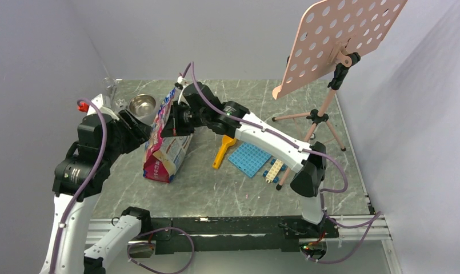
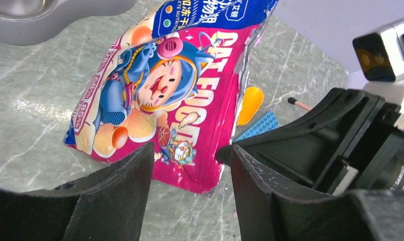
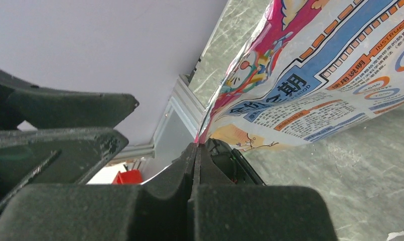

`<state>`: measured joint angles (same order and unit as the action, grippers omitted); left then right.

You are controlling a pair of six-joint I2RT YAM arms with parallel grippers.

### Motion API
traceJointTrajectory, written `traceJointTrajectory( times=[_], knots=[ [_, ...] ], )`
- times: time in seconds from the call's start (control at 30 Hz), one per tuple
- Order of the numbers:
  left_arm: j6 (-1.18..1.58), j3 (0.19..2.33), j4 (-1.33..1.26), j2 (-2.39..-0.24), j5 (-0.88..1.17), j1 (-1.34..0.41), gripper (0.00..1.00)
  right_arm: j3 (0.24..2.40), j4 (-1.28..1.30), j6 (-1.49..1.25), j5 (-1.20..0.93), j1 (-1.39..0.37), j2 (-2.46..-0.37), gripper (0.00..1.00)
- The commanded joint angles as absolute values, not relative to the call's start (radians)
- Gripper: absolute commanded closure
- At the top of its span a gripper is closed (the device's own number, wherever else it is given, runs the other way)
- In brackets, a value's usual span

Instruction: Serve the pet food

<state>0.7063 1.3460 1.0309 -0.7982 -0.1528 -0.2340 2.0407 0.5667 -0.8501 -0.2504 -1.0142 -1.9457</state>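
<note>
The glossy pink pouch (image 1: 163, 144) stands tilted on the table, top toward the back. It fills the left wrist view (image 2: 174, 95), and its printed back shows in the right wrist view (image 3: 315, 80). The pet food itself is hidden; no kibble shows. My right gripper (image 1: 171, 124) is shut on the pouch's upper side edge (image 3: 197, 146). My left gripper (image 1: 140, 127) is open and empty, just left of the pouch; in the left wrist view (image 2: 192, 168) its jaws stand apart before the pouch's lower corner. The orange-yellow scoop (image 1: 223, 151) lies to the right of the pouch.
A steel bowl (image 1: 142, 105) in its grey stand (image 2: 64, 17) sits behind my left gripper. A blue studded plate (image 1: 249, 158) and loose bricks (image 1: 275, 170) lie right of the scoop. A pink perforated music stand (image 1: 336, 45) stands on a tripod at back right.
</note>
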Motion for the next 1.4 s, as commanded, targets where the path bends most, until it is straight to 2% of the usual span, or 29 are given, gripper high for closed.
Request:
traceJointTrajectory(
  times=[0.0, 0.1, 0.17, 0.23, 0.27, 0.5, 0.67, 0.83, 0.87, 0.9, 1.03, 1.1, 1.3, 1.37],
  knots=[
    [0.762, 1.376, 0.948, -0.85, -0.044, -0.192, 0.42, 1.999, 0.499, -0.809, -0.329, -1.005, -1.876, 1.0],
    [0.743, 1.368, 0.887, -0.884, 0.038, -0.18, 0.51, 1.947, 0.473, -0.803, -0.333, -1.003, -1.84, 1.0],
    [0.715, 1.34, 0.811, -0.893, 0.117, -0.179, 0.49, 1.911, 0.464, -0.803, -0.336, -0.995, -1.812, 1.0],
    [0.706, 1.316, 0.801, -0.898, 0.158, -0.179, 0.41, 1.873, 0.452, -0.806, -0.336, -0.987, -1.789, 1.0],
    [0.714, 1.306, 0.813, -0.897, 0.139, -0.179, 0.3, 1.857, 0.444, -0.807, -0.337, -0.983, -1.78, 1.0],
    [0.704, 1.193, 0.702, -0.9, 0.147, -0.182, 0.15, 1.833, 0.446, -0.79, -0.338, -0.965, -1.761, 1.0],
    [0.637, 1.244, 0.706, -0.994, 0.092, -0.235, 0.15, 1.827, 0.44, -0.784, -0.344, -0.964, -1.762, 1.0],
    [0.627, 1.253, 0.657, -1.048, 0.1, -0.283, 0.2, 1.819, 0.456, -0.766, -0.328, -0.958, -1.745, 1.0],
    [0.628, 1.257, 0.663, -1.061, 0.092, -0.295, 0.22, 1.817, 0.458, -0.764, -0.327, -0.954, -1.74, 1.0],
    [0.629, 1.261, 0.666, -1.07, 0.085, -0.303, 0.28, 1.814, 0.46, -0.764, -0.325, -0.95, -1.736, 1.0],
    [0.645, 1.25, 0.624, -1.065, 0.077, -0.31, 0.59, 1.803, 0.465, -0.76, -0.321, -0.925, -1.718, 1.0],
    [0.654, 1.254, 0.595, -1.059, 0.084, -0.309, 0.71, 1.805, 0.474, -0.753, -0.318, -0.917, -1.711, 1.0],
    [0.655, 1.325, 0.601, -1.133, 0.146, -0.31, 0.86, 1.86, 0.537, -0.728, -0.293, -0.91, -1.712, 1.0],
    [0.664, 1.34, 0.599, -1.141, 0.148, -0.31, 0.99, 1.884, 0.57, -0.715, -0.275, -0.908, -1.719, 1.0]
  ],
)
